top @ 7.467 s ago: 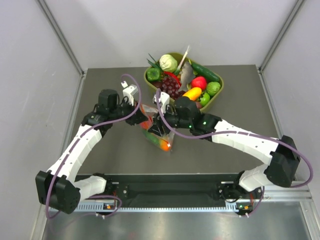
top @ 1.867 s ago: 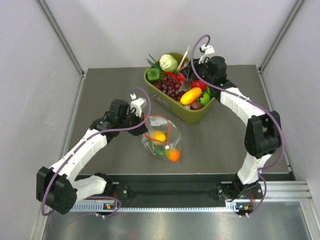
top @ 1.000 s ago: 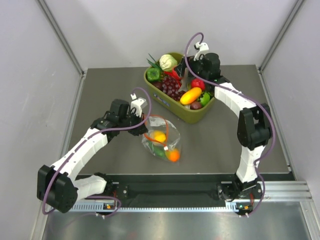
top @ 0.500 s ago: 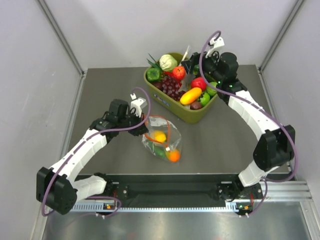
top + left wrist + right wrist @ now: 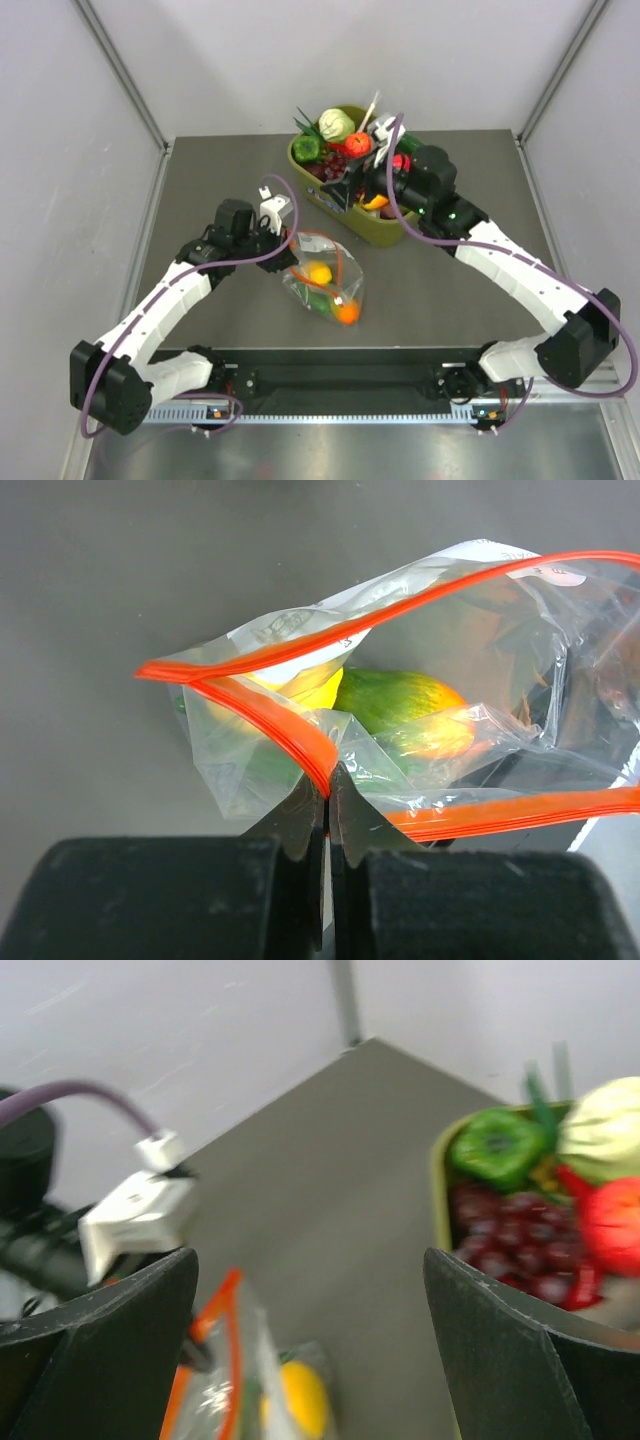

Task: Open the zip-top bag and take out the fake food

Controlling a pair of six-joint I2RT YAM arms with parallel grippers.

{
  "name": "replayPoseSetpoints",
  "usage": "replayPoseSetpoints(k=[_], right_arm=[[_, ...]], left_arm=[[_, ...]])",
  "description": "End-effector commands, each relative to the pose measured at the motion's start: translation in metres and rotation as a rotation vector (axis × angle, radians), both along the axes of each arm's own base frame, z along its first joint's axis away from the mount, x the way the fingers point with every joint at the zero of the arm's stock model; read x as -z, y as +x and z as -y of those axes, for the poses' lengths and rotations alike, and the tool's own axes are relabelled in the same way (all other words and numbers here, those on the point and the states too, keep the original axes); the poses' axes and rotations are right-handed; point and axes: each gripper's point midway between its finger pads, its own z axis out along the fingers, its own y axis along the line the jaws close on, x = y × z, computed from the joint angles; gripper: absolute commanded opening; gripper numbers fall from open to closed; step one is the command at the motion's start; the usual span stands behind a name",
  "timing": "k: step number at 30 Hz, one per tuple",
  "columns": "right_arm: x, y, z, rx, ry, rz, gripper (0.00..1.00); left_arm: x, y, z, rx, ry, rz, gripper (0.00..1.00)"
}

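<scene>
Bag [image 5: 335, 292] holding lemon [image 5: 319, 271], tub [image 5: 380, 226] holding grapes [image 5: 505, 1255]

Just a dark grey tabletop [image 5: 235, 320] boxed in by plain pale walls [image 5: 300, 50], metal rail [image 5: 350, 413] along the near edge.

Left gripper [image 5: 327, 780] clamped, right gripper [image 5: 308, 1255] spread wide.
Left arm [image 5: 162, 300] bends inward, pinching the bag [image 5: 450, 640]; right arm [image 5: 500, 262] stretches forward.
</scene>
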Motion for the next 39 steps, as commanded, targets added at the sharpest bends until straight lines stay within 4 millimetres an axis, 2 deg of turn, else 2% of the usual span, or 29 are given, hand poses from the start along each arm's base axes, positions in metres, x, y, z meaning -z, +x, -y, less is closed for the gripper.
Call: replayPoseSetpoints(k=[1,3,7,12,18,25,28,33,39], right_arm=[[-0.011,-0.048,-0.018,-0.139,0.012,0.008,0.93],[-0.007,-0.075,-0.032,-0.234,0.023,-0.031,0.91],[0.009,-0.111,-0.046,-0.368,0.040,-0.141,0.88],[0.041,-0.139,-0.053,-0.460,-0.015,-0.247,0.84],[0.065,-0.171,-0.069,-0.607,-0.083,-0.352,0.83],[0.110,-0.147,-0.080,-0.490,-0.171,-0.482,0.79],[0.122,-0.136,-0.081,-0.432,-0.188,-0.503,0.79],[0.137,-0.111,-0.074,-0.274,-0.209,-0.506,0.79],[0.148,-0.082,-0.052,-0.081,-0.220,-0.494,0.78]], left_arm=[[-0.016,0.003,0.005,0.021,-0.051,0.057,0.00],[-0.016,0.003,0.005,0.021,-0.052,0.059,0.00],[-0.018,0.003,0.006,0.021,-0.058,0.065,0.00],[-0.019,0.003,0.006,0.021,-0.065,0.066,0.00],[-0.018,0.003,0.006,0.020,-0.061,0.063,0.00],[-0.019,0.001,0.006,0.026,-0.066,0.068,0.00],[-0.020,0.000,0.007,0.037,-0.072,0.067,0.00],[-0.020,-0.001,0.008,0.045,-0.078,0.063,0.00],[-0.022,-0.004,0.010,0.058,-0.089,0.061,0.00]])
